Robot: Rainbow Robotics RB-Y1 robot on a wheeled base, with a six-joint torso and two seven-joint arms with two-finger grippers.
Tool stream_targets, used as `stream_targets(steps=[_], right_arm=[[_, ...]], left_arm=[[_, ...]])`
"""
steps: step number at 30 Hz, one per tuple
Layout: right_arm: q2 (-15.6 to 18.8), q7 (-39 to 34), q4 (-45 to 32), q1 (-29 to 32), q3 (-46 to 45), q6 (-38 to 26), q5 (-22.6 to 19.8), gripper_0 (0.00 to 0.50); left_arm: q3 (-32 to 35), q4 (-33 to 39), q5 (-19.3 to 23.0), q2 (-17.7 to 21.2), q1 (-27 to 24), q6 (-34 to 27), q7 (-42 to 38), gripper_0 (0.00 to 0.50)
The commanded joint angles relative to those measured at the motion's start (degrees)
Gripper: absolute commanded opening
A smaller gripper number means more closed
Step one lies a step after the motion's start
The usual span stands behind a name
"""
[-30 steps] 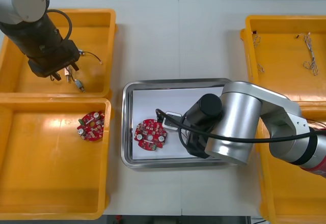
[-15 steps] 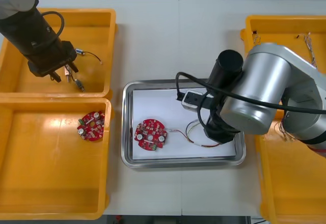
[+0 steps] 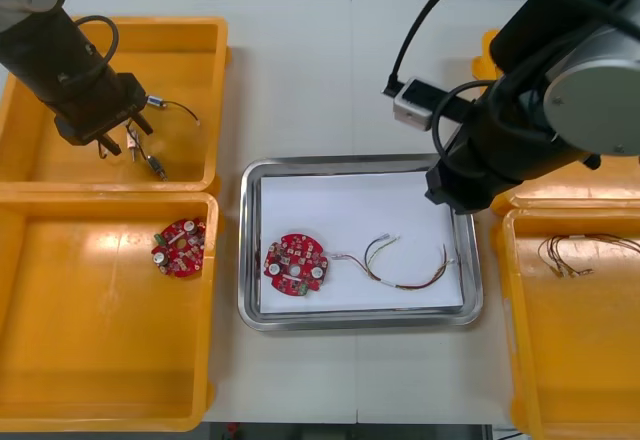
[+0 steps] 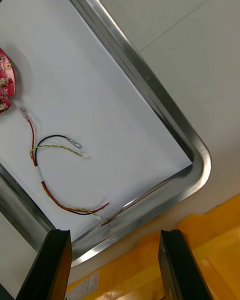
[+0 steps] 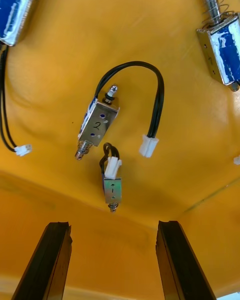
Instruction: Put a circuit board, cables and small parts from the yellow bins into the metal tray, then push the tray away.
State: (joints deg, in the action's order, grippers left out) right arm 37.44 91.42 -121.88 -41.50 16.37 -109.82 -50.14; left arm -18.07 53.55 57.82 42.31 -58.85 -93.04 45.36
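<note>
The metal tray, white inside, holds a red circuit board and a red and yellow cable. My right arm hangs over the tray's far right corner. In the right wrist view my right gripper is open and empty, high above the tray rim, with the cable lying free inside. My left gripper is down in the far left yellow bin. It stands open just short of two small metal parts with black leads.
A second circuit board lies in the near left bin. Thin cables lie in the near right bin. More small metal parts lie farther off in the left gripper's bin.
My right arm has risen and moved to the tray's far right corner, leaving the red and yellow cable lying in the tray. The left gripper has shifted only slightly in its bin.
</note>
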Motion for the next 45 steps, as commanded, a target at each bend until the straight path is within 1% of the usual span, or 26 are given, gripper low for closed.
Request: stream_targets(steps=[1,5,9,12,15,17,20,25,30,34,36,42,45], right_arm=[[5.98,-3.35,-1.87,-2.09,-5.91,-0.18,-2.51,0.5],[9.32,-4.05,0.33,-2.09,-9.96,-0.18,-4.18,0.5],[10.81,-4.23,4.37,-2.09,-13.91,-0.18,-4.79,0.5],[11.69,-4.23,7.54,-2.09,-16.55,-0.18,-3.3,0.5],[12.57,-4.14,10.26,-2.09,-17.78,-0.18,-0.13,0.5],[12.74,-4.23,12.81,-2.09,-18.83,-0.18,2.15,0.5],[12.83,-4.05,16.59,-2.09,-21.03,-0.18,4.26,0.5],[12.92,-3.79,22.56,-2.09,-25.16,-0.18,5.93,0.5],[12.92,-3.09,27.49,-3.5,-26.3,-0.18,9.98,0.5],[12.83,-2.74,32.06,-4.73,-26.3,-0.18,10.33,0.5],[12.83,-2.3,35.66,-5.96,-26.39,0.31,10.77,0.5],[12.83,-0.36,45.24,-9.82,-26.3,4.88,10.33,0.5],[12.83,0.78,48.49,-10.88,-26.3,7.16,10.24,0.5]], left_arm=[[-3.29,-0.02,1.33,-0.65,-3.11,1.37,2.36,0.5],[-4.6,-0.29,1.42,-1.36,-3.02,1.99,2.71,0.5],[-6.01,-1.17,1.51,-2.06,-3.02,3.66,2.71,0.5],[-6.98,-1.87,1.77,-2.5,-3.02,4.89,2.89,0.5],[-7.15,-2.22,1.59,-3.03,-3.02,5.33,3.15,0.5],[-7.33,-2.31,1.59,-3.29,-3.02,5.24,3.33,0.5],[-8.29,-2.22,1.68,-3.55,-3.02,5.33,3.33,0.5],[-9.79,-2.31,1.68,-3.64,-2.85,5.5,3.42,0.5],[-9.88,-2.31,1.24,-3.64,-2.15,5.94,3.59,0.5],[-9.79,-2.31,0.89,-3.64,-1.88,6.29,3.77,0.5],[-9.88,-2.31,0.63,-3.64,-1.88,6.47,3.77,0.5],[-9.79,-2.66,0.01,-3.64,-1.62,7.26,3.94,0.5],[-9.79,-2.66,-0.16,-3.64,-1.09,7.61,4.12,0.5]])
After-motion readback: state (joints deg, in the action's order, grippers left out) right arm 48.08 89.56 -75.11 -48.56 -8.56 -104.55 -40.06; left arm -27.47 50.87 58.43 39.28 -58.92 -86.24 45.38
